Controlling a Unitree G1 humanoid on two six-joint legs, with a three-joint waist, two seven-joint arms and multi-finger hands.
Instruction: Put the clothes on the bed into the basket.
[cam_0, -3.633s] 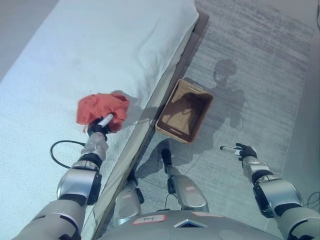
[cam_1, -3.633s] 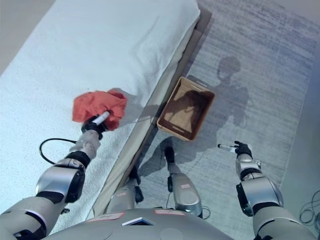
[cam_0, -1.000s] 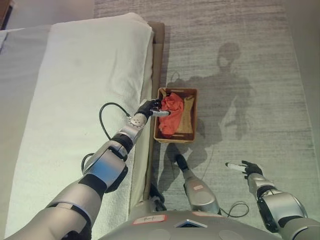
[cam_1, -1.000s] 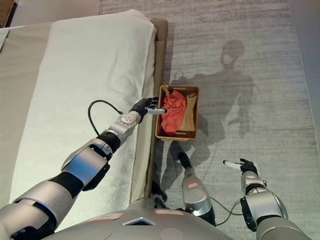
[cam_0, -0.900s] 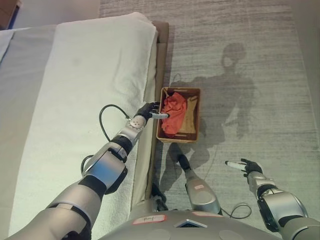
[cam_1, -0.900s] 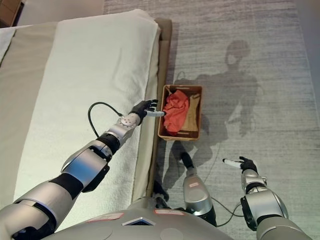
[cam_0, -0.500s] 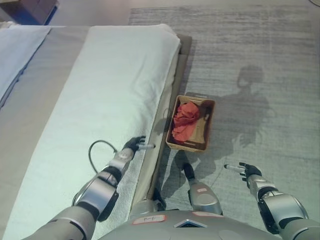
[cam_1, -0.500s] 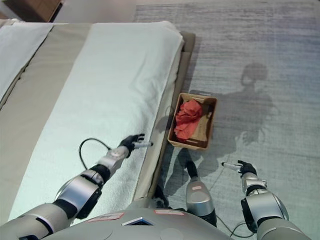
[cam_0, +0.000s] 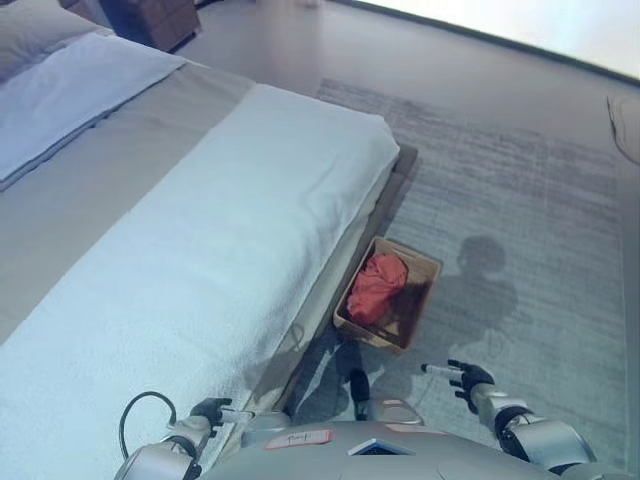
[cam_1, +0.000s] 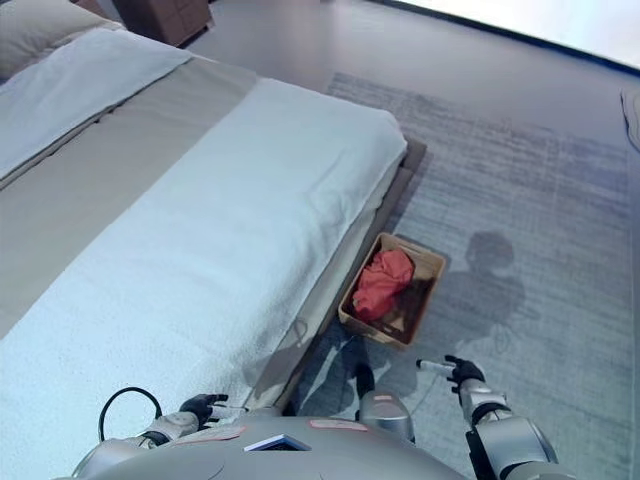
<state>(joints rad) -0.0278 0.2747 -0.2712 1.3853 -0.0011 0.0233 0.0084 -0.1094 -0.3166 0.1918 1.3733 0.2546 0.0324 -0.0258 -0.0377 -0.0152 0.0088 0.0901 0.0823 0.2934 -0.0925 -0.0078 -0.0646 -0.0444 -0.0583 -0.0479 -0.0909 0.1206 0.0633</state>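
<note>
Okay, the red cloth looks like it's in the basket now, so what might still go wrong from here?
The crumpled red cloth sits heaped at the bed-side end of the brown wicker basket, so it might spill over the rim if bumped. The basket stands on the grey rug close before the robot, so a step forward might knock it. Both the left hand and right hand hold nothing.

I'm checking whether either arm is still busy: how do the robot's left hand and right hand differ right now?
The left hand sits low by the edge of the bed, over the white cover; the right hand hangs over the grey rug, on the far side of the basket from the bed. The right hand shows more fully; the left hand shows only in part. Both hold nothing, and the red cloth lies in the basket.
</note>
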